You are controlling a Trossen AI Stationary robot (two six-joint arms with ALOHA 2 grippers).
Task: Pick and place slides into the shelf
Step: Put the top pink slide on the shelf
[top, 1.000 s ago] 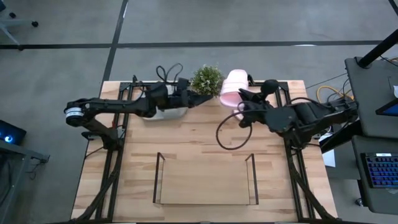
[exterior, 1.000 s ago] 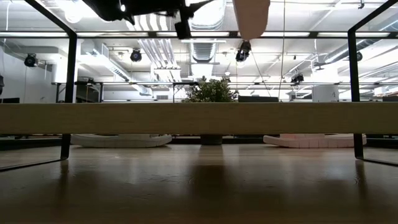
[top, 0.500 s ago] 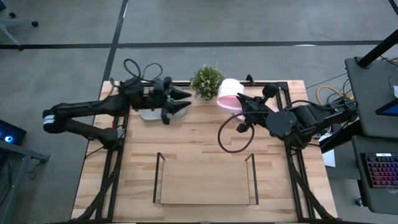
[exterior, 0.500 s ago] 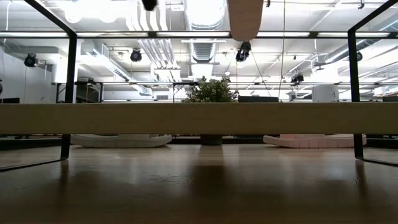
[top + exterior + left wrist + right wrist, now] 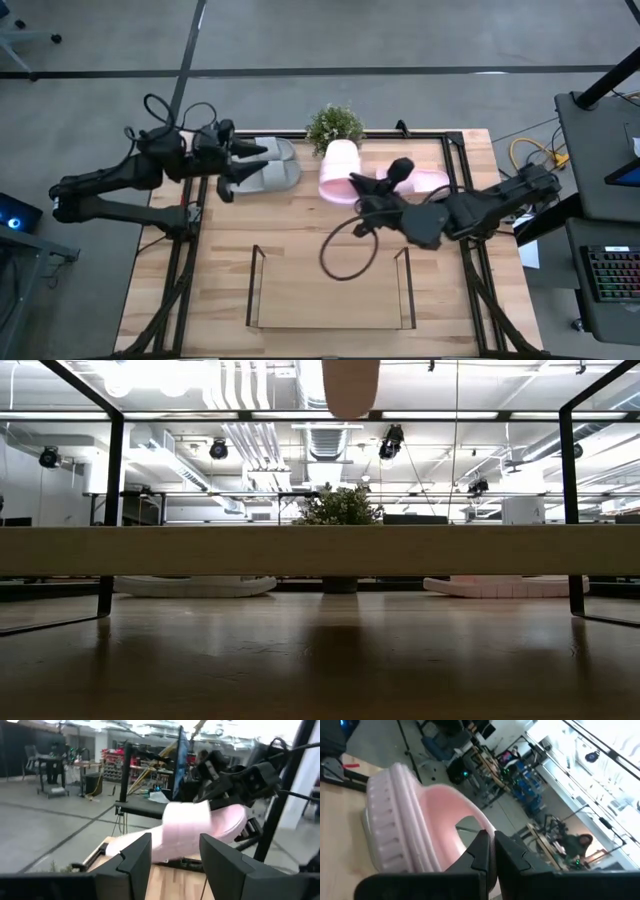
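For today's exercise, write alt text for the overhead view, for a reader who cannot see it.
From above, the right gripper holds a pink slide in the air over a wooden table, near a small plant. The left gripper is empty, above two grey slides at the table's far edge. The shelf near the front is empty.

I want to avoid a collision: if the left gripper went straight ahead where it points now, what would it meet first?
Probably the pink slide held up by the right gripper; the left gripper faces it, though depth is unclear.
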